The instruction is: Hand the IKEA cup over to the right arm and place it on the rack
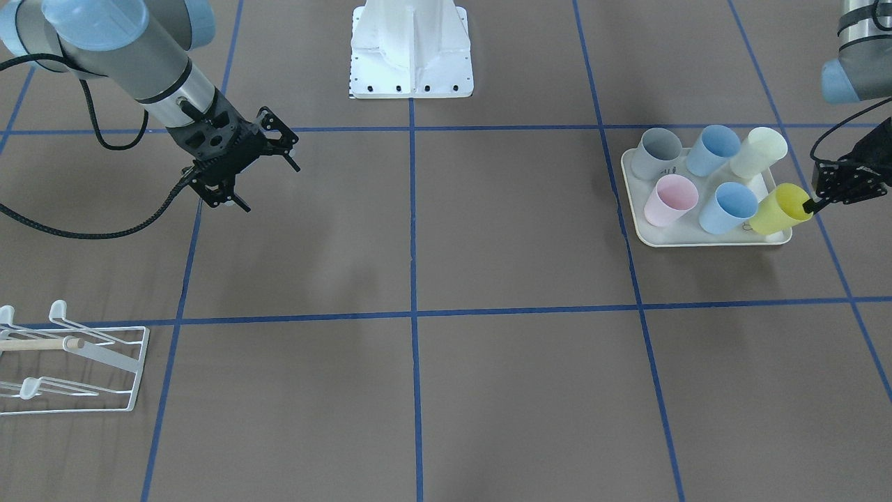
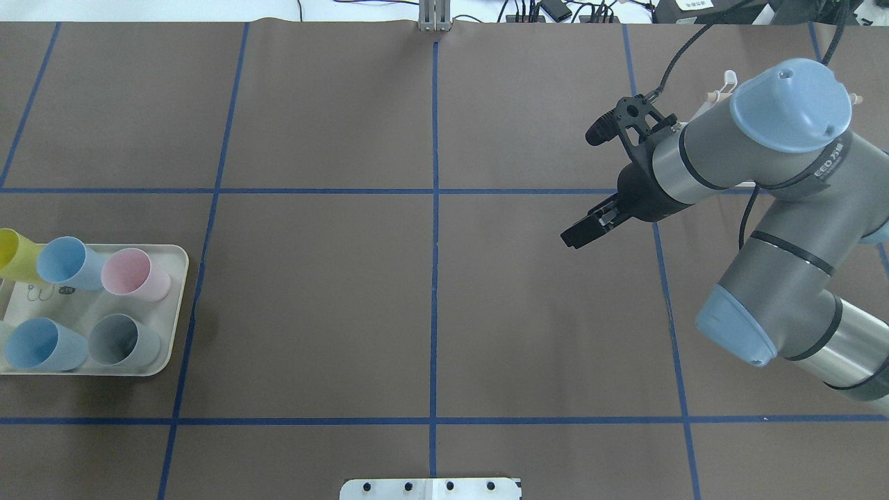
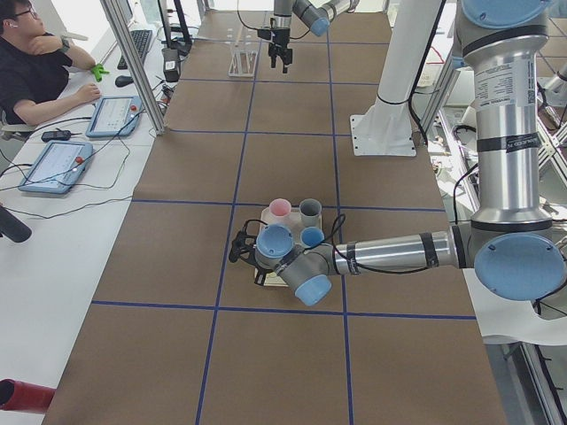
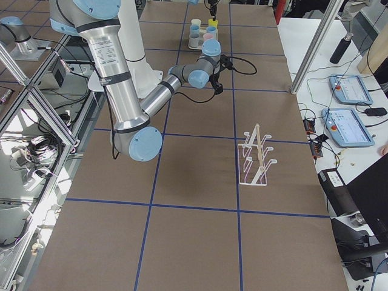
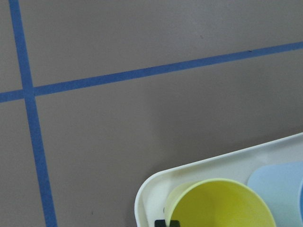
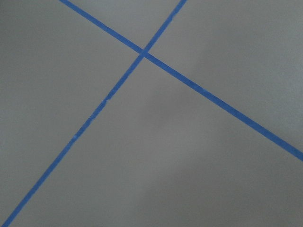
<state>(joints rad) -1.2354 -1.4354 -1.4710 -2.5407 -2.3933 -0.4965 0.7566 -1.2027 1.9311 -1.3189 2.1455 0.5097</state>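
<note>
the left hand [image 1: 808, 206] reaches over the corner of a cream tray [image 1: 697, 243] near the left end of the worktop [image 1: 488, 230]. its fingers are drawn together on the rim of the yellow cup [image 1: 780, 213]. the left wrist view shows a dark fingertip right at the cup's wall. the yellow cup stands in the tray's corner nearest the operators' edge and the worktop's left end. a blue cup [image 1: 728, 208] is just beside it and a pink cup [image 1: 669, 201] further along that row. behind them, towards the robot, stand a cream cup [image 1: 758, 153], a second blue cup [image 1: 712, 150] and a grey cup [image 1: 658, 155]. the right hand [image 1: 272, 187] hangs over the right half of the worktop, fingers spread wide and holding nothing. the white wire rack [image 1: 83, 348], with its wooden dowel [image 1: 35, 344], stands bare near the operators' edge at the worktop's right end, well apart from the tray. blue tape lines [image 1: 412, 279] divide the brown surface into squares.
</note>
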